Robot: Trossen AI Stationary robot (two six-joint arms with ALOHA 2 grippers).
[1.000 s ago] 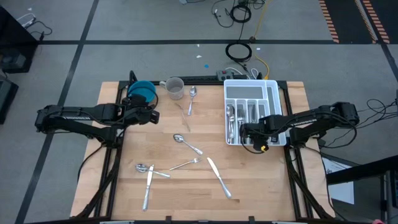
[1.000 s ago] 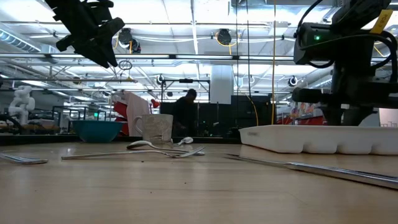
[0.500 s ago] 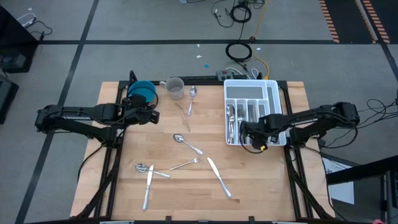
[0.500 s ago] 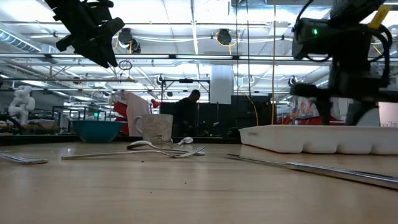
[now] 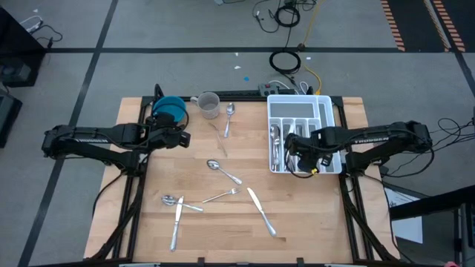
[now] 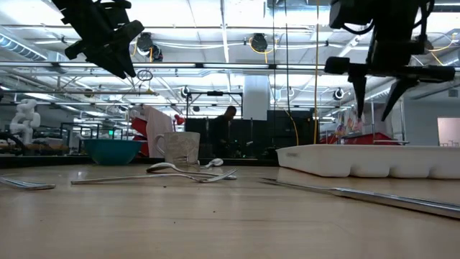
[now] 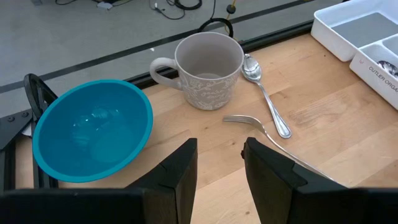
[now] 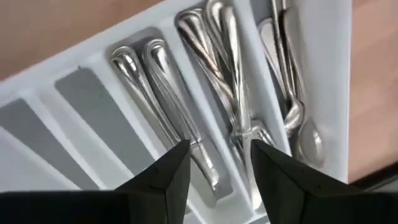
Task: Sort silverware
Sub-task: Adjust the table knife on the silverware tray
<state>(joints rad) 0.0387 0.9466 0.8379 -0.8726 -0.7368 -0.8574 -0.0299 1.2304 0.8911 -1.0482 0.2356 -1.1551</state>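
Note:
Loose silverware lies flat on the wooden table: a spoon (image 5: 230, 117) and a fork (image 5: 218, 138) near the cup, a spoon (image 5: 222, 170), a fork (image 5: 221, 196) and a knife (image 5: 261, 211) in the middle, and a knife (image 5: 176, 222) across a spoon (image 5: 171, 199) at the near left. More silverware (image 8: 227, 93) lies in the compartments of the white tray (image 5: 320, 104). My right gripper (image 6: 377, 90) hangs open above the tray's near end, with nothing between its fingers. My left gripper (image 7: 221, 168) waits open, in the air near the blue bowl (image 7: 93, 127).
A speckled cup (image 5: 208, 104) and the blue bowl (image 5: 170, 110) stand at the table's far left. The tray (image 6: 359, 160) takes up the far right. Bare wood lies between the tray and the loose pieces. A person stands in the room beyond the table.
My right gripper has risen from down in the tray's near end to well above its rim, rolling a little at the wrist. The pieces in the tray lie still below it.

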